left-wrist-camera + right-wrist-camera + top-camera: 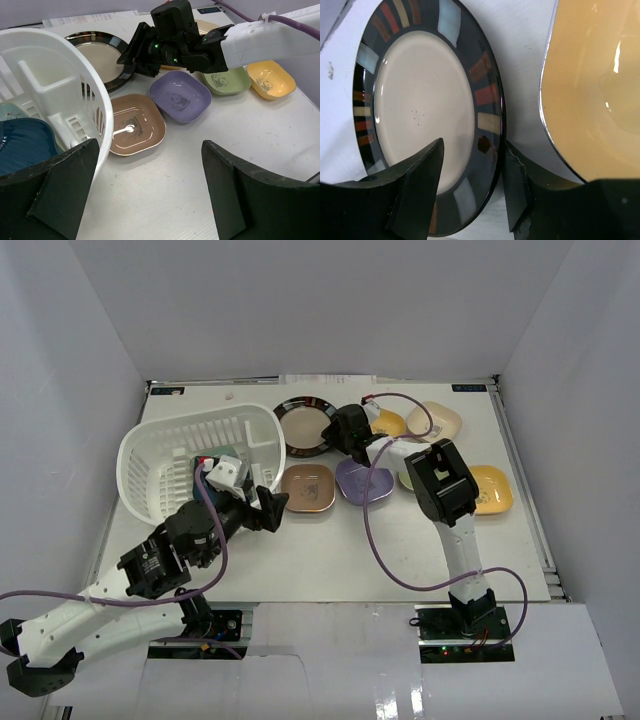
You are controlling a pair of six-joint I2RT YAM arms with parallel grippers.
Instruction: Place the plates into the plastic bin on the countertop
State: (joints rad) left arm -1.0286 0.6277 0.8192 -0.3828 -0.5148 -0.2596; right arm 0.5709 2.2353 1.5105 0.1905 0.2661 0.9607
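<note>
Step in hand: pick-up of dark-rimmed round plate (420, 100), far centre of countertop (330, 560). Right gripper (473, 145) astride its rim, jaws half spread, one finger inside rim, one outside, seemingly not pinching yet. Next move calls for closing on rim, lifting, then carrying left to plastic bin (170, 455). Left gripper (150, 145) spread wide, empty, beside bin. Hidden: contact under rim, most bin contents. Only blue dish (22, 145) and pale green dish show.

no legible text, print on purple dish (179, 97) unreadable, back-edge stickers (468, 388) too small
</note>
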